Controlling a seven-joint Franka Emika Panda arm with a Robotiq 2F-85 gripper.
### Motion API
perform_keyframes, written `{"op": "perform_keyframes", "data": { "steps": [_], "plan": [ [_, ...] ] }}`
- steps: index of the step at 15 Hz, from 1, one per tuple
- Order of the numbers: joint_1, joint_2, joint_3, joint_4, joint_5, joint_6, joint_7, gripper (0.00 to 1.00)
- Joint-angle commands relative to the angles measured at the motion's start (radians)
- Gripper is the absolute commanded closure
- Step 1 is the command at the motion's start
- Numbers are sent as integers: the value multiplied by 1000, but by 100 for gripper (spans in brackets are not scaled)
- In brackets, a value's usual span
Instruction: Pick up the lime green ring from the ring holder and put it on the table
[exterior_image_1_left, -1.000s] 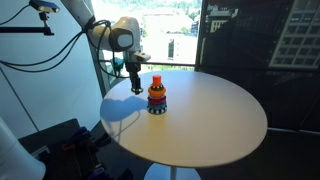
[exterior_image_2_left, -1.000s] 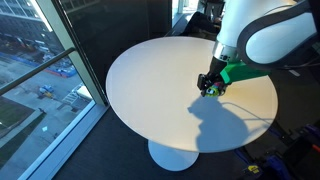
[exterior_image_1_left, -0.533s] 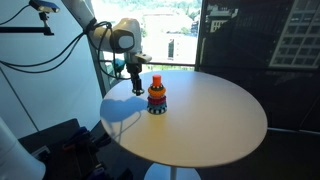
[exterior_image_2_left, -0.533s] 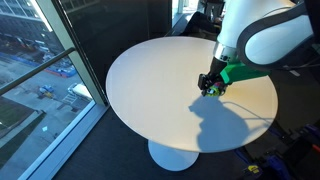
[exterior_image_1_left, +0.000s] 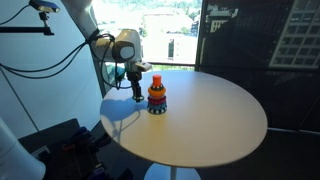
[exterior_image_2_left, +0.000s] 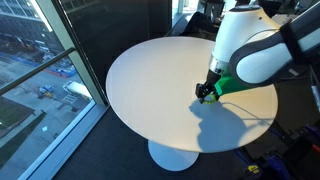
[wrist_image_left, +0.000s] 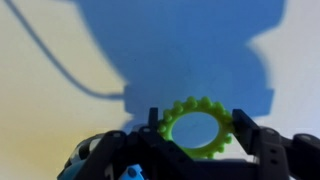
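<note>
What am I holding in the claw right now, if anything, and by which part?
The claw holds the lime green ring by its outer toothed rim, one finger on each opposite side.

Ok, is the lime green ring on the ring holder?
No, the wrist view shows the lime green ring held in the hand.

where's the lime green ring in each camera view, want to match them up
Wrist view: lime green ring low, right of centre, inside the end effector.
Exterior view: too small to make out; it would be at the end effector, just left of the ring holder.
Exterior view: lime green ring at the tips of the end effector, right of centre.
Shared landmark: the end effector over the table.
</note>
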Motion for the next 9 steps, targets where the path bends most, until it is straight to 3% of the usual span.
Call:
{"op": "perform_keyframes", "data": {
  "steps": [1, 7, 9],
  "plan": [
    [40, 39, -25, 21, -27, 16, 40, 52],
    [76, 60, -46, 32, -28, 1, 45, 52],
    [82, 62, -52, 35, -29, -5, 45, 46]
  ]
}}
